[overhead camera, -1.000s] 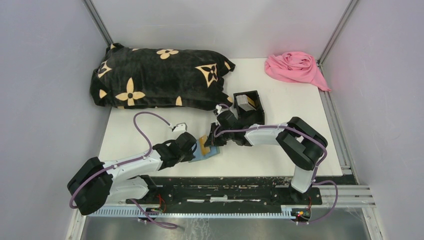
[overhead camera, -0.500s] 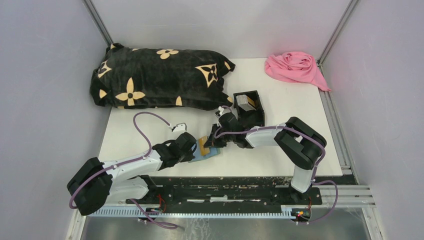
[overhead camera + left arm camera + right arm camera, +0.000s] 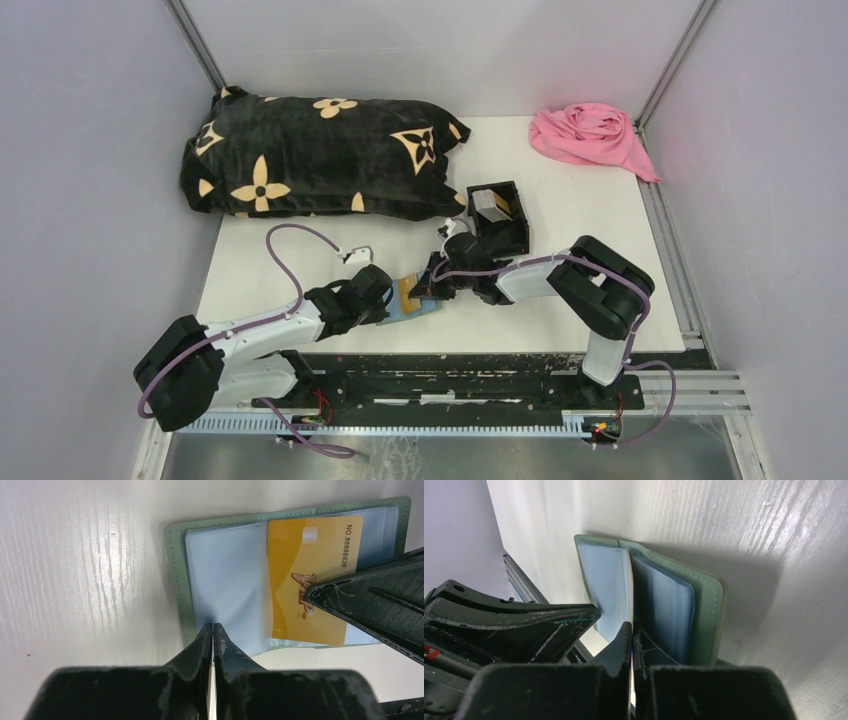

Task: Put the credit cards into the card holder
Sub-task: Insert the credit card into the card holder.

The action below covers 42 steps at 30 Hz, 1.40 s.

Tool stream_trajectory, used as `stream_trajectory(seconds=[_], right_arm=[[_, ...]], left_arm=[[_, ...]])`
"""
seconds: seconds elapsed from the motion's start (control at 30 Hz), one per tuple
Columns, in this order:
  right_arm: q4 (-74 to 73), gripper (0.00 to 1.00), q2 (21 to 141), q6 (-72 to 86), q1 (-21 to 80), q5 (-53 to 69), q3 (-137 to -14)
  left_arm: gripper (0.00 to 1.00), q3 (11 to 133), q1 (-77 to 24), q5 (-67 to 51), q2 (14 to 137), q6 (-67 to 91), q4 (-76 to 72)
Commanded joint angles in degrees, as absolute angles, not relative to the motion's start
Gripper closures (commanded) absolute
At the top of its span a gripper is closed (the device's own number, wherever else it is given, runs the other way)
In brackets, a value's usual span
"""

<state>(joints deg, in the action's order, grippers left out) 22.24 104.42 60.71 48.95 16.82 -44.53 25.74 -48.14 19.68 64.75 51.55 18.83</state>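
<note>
Both low, inward | left arm (image 3: 262, 328) jaws pinch card holder (image 3: 176, 580) | right arm (image 3: 532, 270) jaws clamp credit card (image 3: 305, 570)

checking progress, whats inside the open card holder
A yellow VIP card over clear sleeves in the card holder; the right gripper covers part of it. Anything beneath the card is hidden.
</note>
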Motion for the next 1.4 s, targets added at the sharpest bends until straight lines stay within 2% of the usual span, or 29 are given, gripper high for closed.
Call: stream_trajectory(seconds=[0.0,0.6,0.83,1.37], right_arm=[[23.8,0.99,102.4,61.7,49.2,17.4,-42.7],[27.4,0.99,104.1,63.1,49.8,19.5,-42.6],[28.6,0.99,107.2,63.4,49.8,20.3,-43.6],[29.6,0.99,110.9,62.7,49.8,19.2,-43.2]], left_arm=[[0.90,24.8,-48.3,21.3,64.5,51.9,21.6],[0.90,25.6,-48.4,21.2,65.4,51.7,22.6],[0.86,25.9,-48.3,21.3,65.2,51.7,23.6],[0.80,27.7,-48.3,23.2,57.2,53.6,28.0]])
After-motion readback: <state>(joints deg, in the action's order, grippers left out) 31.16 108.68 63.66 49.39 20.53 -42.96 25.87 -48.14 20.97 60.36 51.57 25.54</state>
